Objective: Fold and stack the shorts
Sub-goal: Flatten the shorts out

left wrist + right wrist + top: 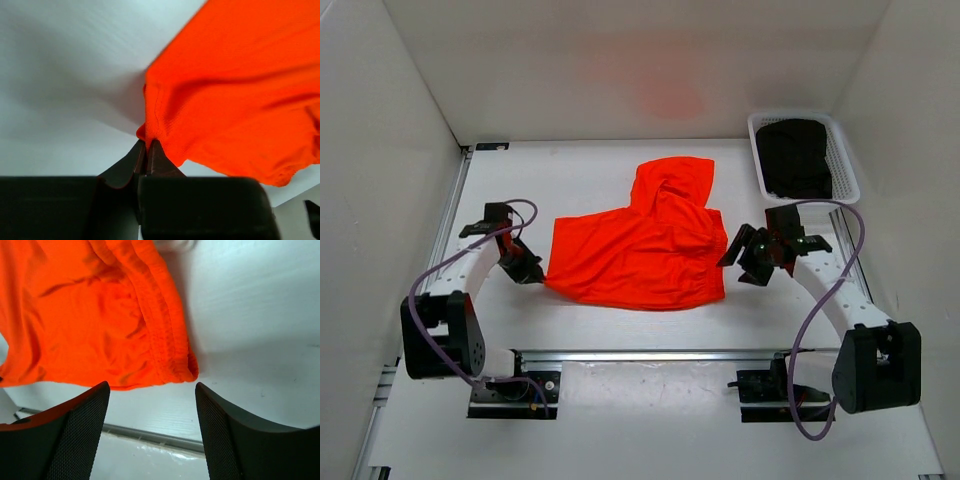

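On the left, the left gripper (528, 268) is closed tight on the near left corner of the shorts (640, 255). The left wrist view shows its fingertips pinching a hemmed edge, with the corner lifted slightly off the table (600, 170).

The bright orange-red shorts lie spread across the middle of the table, mostly flat. One section reaches toward the back wall, crumpled and partly doubled over itself. The gathered waistband runs along the right side.

To the right, the right gripper (743, 252) hovers just beside the waistband end with its jaws apart and nothing between them.

The folding looks barely begun. The garment is laid out rather than folded, with no neat crease visible, and the rear section looks like it needs smoothing or bringing over. Stacking is not yet done.

At the far right rear corner sits a white mesh basket (847, 165). It holds a dark garment (795, 155), which looks folded and fills most of the basket. This is probably where the orange pair will be stacked.
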Action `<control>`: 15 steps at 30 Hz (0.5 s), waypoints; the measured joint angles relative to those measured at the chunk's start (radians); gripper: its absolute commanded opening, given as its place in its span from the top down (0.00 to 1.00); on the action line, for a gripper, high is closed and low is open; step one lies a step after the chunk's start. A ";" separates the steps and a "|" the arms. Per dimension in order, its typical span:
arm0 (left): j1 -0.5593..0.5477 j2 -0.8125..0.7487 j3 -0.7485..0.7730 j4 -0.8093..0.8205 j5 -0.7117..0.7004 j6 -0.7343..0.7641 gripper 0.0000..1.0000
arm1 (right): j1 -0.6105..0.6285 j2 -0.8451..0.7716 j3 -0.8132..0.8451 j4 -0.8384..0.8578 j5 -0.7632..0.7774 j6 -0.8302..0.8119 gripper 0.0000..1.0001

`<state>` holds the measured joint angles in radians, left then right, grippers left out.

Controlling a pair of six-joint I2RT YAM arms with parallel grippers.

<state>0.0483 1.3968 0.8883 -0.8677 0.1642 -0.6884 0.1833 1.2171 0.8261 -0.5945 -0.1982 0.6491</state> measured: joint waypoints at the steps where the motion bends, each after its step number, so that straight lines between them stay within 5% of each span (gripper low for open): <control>1: 0.000 -0.021 0.001 0.014 -0.001 0.000 0.90 | -0.004 -0.010 -0.031 0.014 -0.019 0.016 0.26; 10: -0.002 -0.108 0.017 0.064 -0.004 -0.001 0.90 | -0.011 -0.303 -0.396 0.081 -0.121 0.217 0.26; 15: -0.007 -0.103 0.017 0.066 -0.006 -0.001 0.90 | -0.012 -0.373 -0.516 0.206 -0.123 0.340 0.34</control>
<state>0.0414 1.2934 0.9054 -0.8021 0.1581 -0.6895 0.1715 0.8444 0.3103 -0.3885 -0.3214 0.9894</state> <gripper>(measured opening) 0.133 0.695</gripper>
